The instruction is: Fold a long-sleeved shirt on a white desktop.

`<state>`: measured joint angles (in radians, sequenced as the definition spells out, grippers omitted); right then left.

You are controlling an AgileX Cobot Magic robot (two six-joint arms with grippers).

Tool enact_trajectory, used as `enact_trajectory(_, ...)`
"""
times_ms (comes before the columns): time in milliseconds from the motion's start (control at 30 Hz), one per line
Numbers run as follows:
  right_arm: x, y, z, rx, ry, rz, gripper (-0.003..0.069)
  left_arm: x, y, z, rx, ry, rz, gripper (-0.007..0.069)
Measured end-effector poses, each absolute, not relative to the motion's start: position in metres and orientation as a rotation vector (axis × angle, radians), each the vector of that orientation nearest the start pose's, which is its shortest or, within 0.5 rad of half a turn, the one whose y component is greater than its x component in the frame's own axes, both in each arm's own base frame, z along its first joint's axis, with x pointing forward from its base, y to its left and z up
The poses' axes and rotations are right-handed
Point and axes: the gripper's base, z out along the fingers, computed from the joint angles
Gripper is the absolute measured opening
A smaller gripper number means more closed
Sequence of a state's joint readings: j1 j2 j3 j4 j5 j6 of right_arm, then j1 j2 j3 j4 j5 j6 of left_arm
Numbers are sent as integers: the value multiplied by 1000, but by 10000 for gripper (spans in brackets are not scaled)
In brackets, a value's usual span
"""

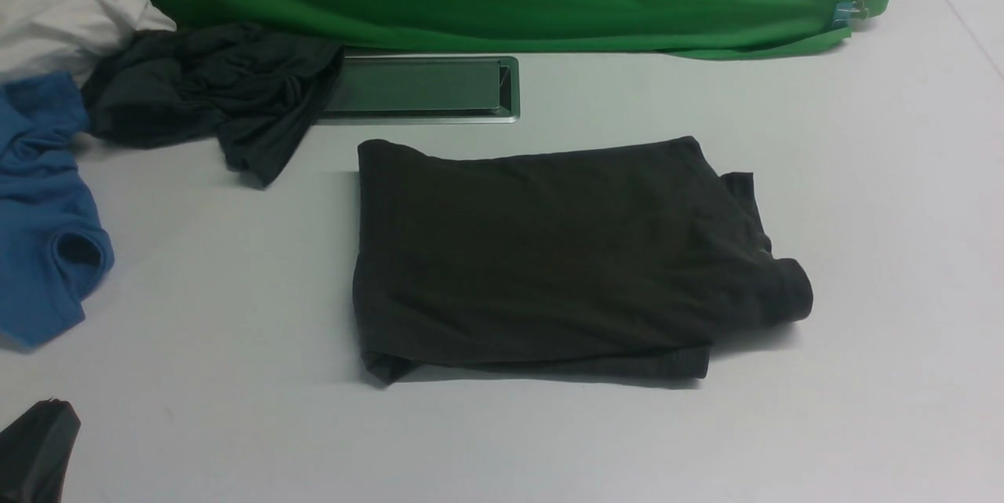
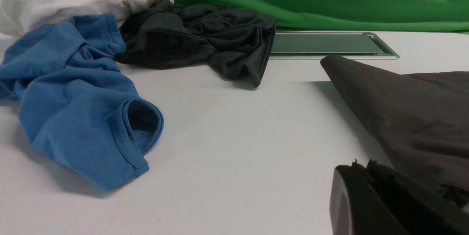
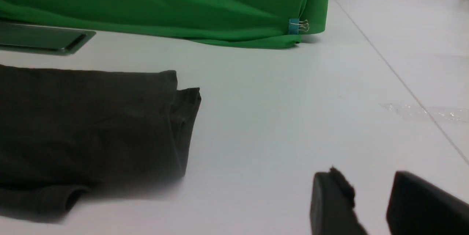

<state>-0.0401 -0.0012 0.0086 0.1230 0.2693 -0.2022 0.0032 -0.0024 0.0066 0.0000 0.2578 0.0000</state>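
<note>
no readable text, no legible labels, brands, numbers or signs in any of the three views

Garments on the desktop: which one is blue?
The blue garment at the far left, its tube-like opening facing the desktop's middle; the others are white or dark.

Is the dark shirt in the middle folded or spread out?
Folded: the shirt lies as a compact layered bundle, with edges poking out underneath.

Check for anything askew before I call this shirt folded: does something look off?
Yes: the shirt looks unevenly folded. A cuff-like end pokes out on the right, and another strip shows beneath the near edge.
</note>
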Motion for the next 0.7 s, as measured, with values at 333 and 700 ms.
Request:
enact_trajectory(333,55,1,187,-62,1751,-63,238,55,0,188,-3,1746,2,20)
enact_trajectory(700,55,1,187,-60,1750,-63,238,55,0,188,-3,1746,2,20)
